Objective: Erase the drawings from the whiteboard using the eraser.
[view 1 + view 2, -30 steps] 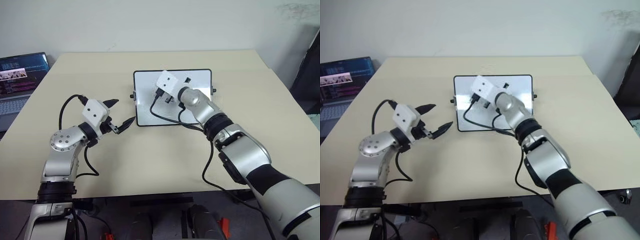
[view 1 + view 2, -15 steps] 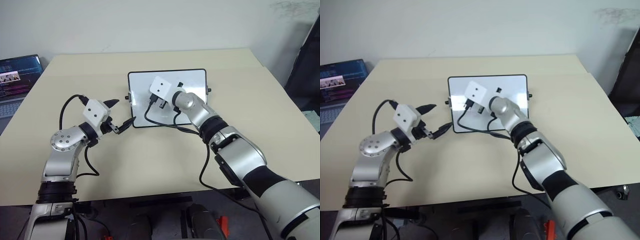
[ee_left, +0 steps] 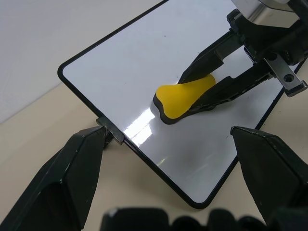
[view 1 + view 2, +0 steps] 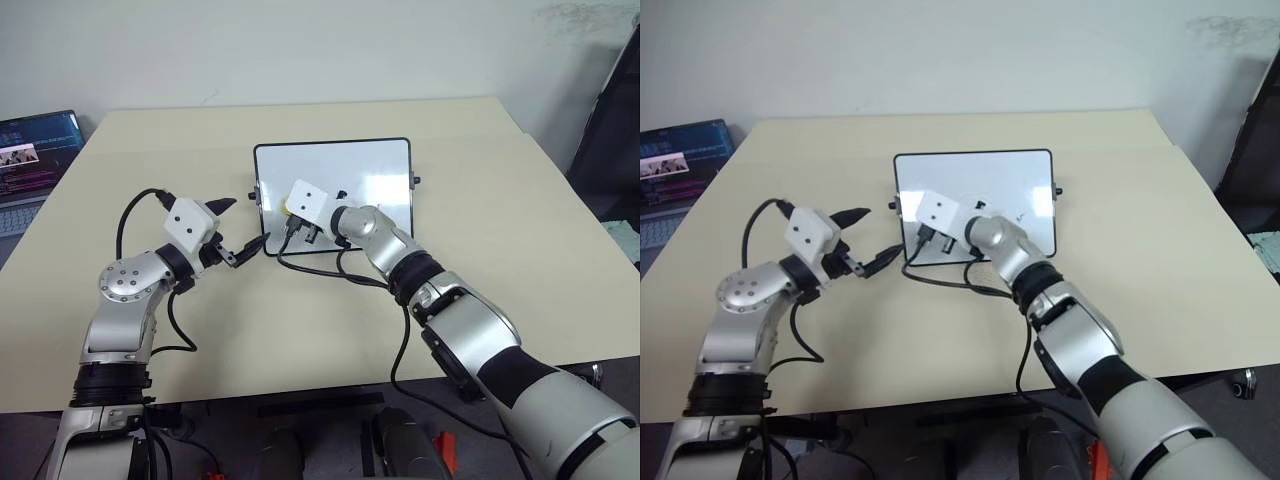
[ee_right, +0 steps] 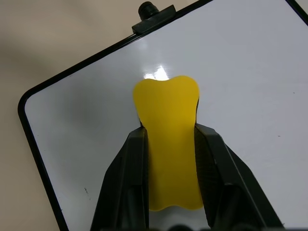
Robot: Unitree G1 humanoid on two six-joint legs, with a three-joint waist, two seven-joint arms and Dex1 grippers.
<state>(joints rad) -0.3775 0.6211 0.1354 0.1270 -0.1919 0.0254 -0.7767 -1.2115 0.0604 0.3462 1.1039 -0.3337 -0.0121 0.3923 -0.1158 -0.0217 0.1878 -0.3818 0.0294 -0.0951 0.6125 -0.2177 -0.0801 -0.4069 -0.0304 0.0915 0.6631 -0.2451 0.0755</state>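
Lying flat on the beige surface (image 4: 480,200), the whiteboard (image 4: 375,165) sits near the middle in the left eye view, with the right end effector (image 4: 287,210) over its near left part, clamped on the yellow eraser (image 4: 286,209). A small dark part of the gripper shows against the board just beyond that arm's wrist. The left end effector (image 4: 245,228) hovers just off the board's left edge, its two black fingers spread apart and holding nothing. A laptop (image 4: 35,150) stands at the far left edge of the surface. The right eye view gives the same layout, with a faint squiggle (image 4: 1020,217) visible on the board to the right of the right arm. From the left wrist view, the spread fingers (image 3: 72,178) frame the board's corner and side knob (image 3: 109,131), and the eraser lies on the white face, pinched between the other arm's black fingers. From the right wrist view, the fingers (image 5: 132,163) grip the eraser by its long sides, its free end pointing toward the framed edge near a knob; a tiny speck (image 5: 85,191) marks the white near the corner.
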